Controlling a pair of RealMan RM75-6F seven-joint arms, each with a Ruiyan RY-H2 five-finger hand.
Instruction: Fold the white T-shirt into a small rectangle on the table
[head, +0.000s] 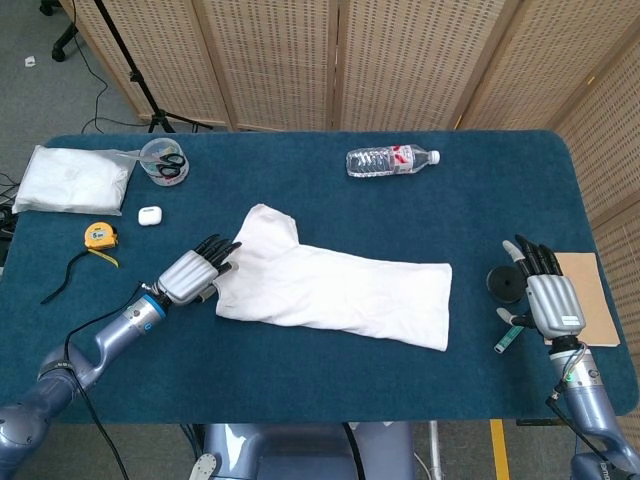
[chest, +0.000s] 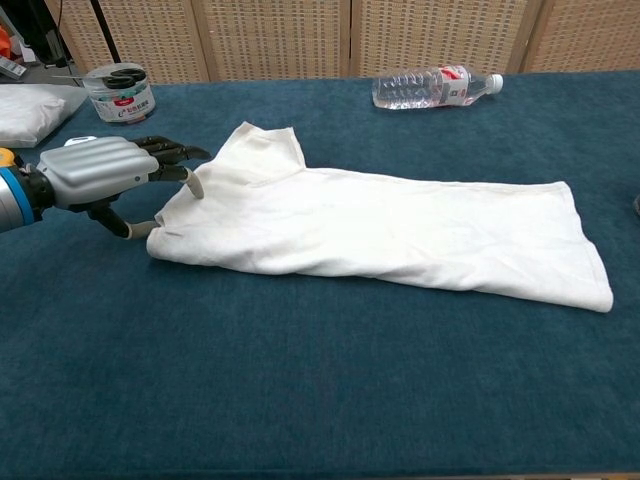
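My left hand at the collar end of the shirt, right hand parked off to the side.

I see my left hand (head: 193, 273) low over the table (head: 330, 390) with its fingers spread and nothing in them; the fingertips (chest: 190, 155) reach the left edge of the white T-shirt (head: 330, 283), and the thumb sits right at the shirt's near-left corner. The shirt lies mid-table, already folded lengthwise into a long band, its sleeve end pointing up-left and its hem end toward my right. My right hand (head: 547, 296) rests well away at the right edge, fingers apart and holding nothing, beside a black disc (head: 502, 284) and a tan pad (head: 587, 296). Farther back lies a water bottle (head: 391, 160) on its side; at far left sit a tape measure (head: 99, 236), a small white case (head: 150, 214), a tub of scissors (head: 163, 162) and a white bag (head: 72, 178).
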